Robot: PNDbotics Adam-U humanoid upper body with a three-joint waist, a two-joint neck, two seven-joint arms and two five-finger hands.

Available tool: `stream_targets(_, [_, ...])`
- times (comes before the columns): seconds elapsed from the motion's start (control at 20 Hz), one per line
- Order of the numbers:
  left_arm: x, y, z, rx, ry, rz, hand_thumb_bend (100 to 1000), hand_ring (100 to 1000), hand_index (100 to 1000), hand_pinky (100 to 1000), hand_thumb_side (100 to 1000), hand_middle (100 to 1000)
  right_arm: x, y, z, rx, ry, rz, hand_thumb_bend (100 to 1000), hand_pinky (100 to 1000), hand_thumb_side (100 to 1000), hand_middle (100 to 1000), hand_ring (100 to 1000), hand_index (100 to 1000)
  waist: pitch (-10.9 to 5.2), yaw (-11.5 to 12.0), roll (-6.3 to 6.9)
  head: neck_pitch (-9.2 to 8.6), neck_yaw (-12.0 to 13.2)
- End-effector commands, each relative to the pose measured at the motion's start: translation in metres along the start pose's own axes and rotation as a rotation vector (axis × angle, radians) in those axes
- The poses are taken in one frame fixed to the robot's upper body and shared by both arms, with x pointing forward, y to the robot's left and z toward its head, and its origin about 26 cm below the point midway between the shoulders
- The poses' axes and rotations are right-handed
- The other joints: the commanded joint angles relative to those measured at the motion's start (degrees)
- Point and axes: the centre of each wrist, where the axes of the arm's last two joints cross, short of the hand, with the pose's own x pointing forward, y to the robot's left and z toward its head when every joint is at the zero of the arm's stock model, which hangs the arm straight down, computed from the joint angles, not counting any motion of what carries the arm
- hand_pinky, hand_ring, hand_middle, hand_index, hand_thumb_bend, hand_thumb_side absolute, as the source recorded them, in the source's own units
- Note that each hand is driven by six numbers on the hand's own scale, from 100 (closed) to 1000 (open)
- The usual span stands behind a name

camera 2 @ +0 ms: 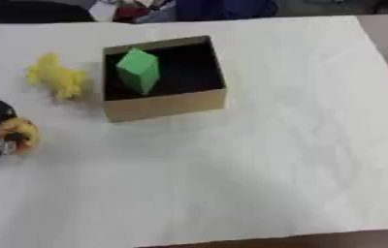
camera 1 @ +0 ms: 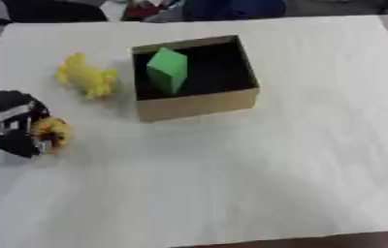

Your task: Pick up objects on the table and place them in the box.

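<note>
An orange-yellow object (camera 1: pixel 53 131) sits at the table's left edge, enclosed by the curled fingers of the left hand (camera 1: pixel 12 122), well to the left of and nearer than the box (camera 1: pixel 197 103). The open cardboard box stands on the white table (camera 1: pixel 257 179) and holds a green block (camera 1: pixel 168 69) tilted against its dark interior; a yellow toy (camera 1: pixel 87 76) lies just left of the box.

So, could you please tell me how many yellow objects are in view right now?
2: a yellow toy on the table left of the box, and a yellow-orange object at the left hand. More could be hidden behind the hand.
</note>
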Motion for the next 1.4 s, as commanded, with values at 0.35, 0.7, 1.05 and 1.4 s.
stream_targets(0.35, [0.012, 0.051, 0.031, 0.195, -0.018, -0.071, 100, 548, 650, 370, 379, 500, 0.007, -0.005, -0.003, -0.010, -0.023, 0.018, 100, 907, 1000, 657, 803, 889, -1.39, 0.38, 0.27, 0.15, -0.58])
stream_targets(0.7, [0.035, 0.079, 0.045, 0.322, -0.085, -0.110, 100, 546, 661, 376, 386, 506, 0.007, -0.005, -0.004, -0.010, -0.026, 0.020, 100, 906, 1000, 656, 803, 888, -1.16, 0.40, 0.44, 0.12, -0.89])
stream_targets(1.05, [0.063, 0.107, 0.048, 0.446, -0.145, -0.113, 100, 539, 668, 355, 404, 509, 0.008, -0.004, -0.005, -0.004, -0.029, 0.016, 100, 908, 1000, 655, 802, 889, -0.90, -0.53, 0.77, -0.36, -0.45])
stream_targets(1.4, [0.090, 0.124, 0.039, 0.590, -0.271, -0.073, 100, 528, 682, 329, 411, 518, 0.009, -0.002, -0.008, -0.007, -0.040, -0.001, 100, 908, 1000, 654, 801, 890, -0.60, -1.62, 1.04, -1.05, 0.79])
